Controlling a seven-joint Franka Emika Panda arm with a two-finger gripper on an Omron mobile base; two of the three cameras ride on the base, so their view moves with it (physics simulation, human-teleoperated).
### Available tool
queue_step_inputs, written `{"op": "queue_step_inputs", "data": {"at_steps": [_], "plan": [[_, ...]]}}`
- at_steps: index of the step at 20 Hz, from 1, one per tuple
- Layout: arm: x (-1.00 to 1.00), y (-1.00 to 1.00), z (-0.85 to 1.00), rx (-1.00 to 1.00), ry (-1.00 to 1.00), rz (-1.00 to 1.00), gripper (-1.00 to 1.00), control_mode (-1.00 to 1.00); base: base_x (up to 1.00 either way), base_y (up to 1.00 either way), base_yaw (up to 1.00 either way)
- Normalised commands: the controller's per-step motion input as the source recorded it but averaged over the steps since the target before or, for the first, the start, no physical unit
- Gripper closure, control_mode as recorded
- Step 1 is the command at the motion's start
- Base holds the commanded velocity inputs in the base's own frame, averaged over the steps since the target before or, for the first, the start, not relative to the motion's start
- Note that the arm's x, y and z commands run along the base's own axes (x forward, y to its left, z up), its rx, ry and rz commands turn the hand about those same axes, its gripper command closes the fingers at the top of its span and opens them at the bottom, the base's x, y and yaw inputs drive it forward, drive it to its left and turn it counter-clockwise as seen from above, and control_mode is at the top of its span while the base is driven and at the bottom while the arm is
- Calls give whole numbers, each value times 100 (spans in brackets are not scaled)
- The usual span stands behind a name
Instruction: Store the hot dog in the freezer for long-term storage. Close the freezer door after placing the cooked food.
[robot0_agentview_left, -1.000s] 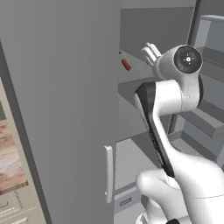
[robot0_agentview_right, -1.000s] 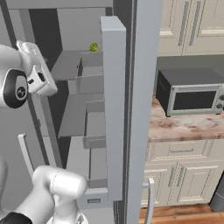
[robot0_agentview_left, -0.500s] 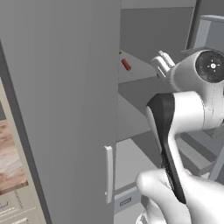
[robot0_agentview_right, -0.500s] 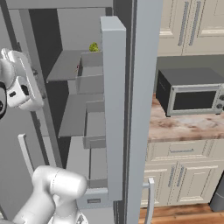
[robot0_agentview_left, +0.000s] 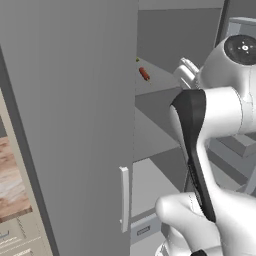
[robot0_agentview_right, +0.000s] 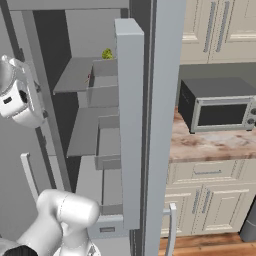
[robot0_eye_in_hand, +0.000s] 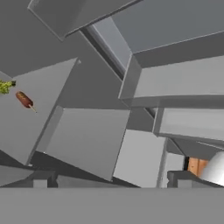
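Scene: a tall grey freezer (robot0_agentview_right: 75, 80) is seen standing open in a rendered kitchen, with flat grey shelves inside.
Sausage: a small reddish-brown hot dog (robot0_agentview_left: 144, 74) is laid on an upper shelf (robot0_agentview_left: 160, 82); in the hand view the hot dog (robot0_eye_in_hand: 24, 99) is seen far to the left of where the jaws point, well apart from them.
Green item: a small leafy green thing (robot0_eye_in_hand: 5, 86) is placed just beside the hot dog on the same shelf, also visible at the back of the shelf in the right base view (robot0_agentview_right: 107, 54).
Gripper: the white gripper (robot0_agentview_left: 186, 74) is held in front of the open compartment, near the shelf edge and apart from the hot dog.
Jaws: spread wide apart, with nothing held between them.
Door: the freezer door (robot0_agentview_right: 131, 125) is swung open, edge-on in the right base view, with grey inner bins (robot0_agentview_right: 107, 155) on its inside face.
Other door: a plain grey door (robot0_agentview_left: 75, 125) with a white handle (robot0_agentview_left: 124, 199) is seen to the left of the jaws.
Surroundings: a microwave (robot0_agentview_right: 216, 111) is set on a counter (robot0_agentview_right: 210, 144) past the open door, with cream cabinets (robot0_agentview_right: 220, 30) above it.
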Motion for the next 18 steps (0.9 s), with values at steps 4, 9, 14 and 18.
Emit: {"op": "queue_step_inputs", "data": {"at_steps": [4, 9, 14, 18], "plan": [[0, 0, -8, -9, 27, 5, -100, -100, 0, 0, 0], [-18, 0, -18, -2, 22, 11, -100, -100, 0, 0, 0], [-49, 0, -24, 0, 11, 18, -100, -100, 0, 0, 0], [-49, 0, -23, 0, 13, 23, -100, -100, 0, 0, 0]]}}
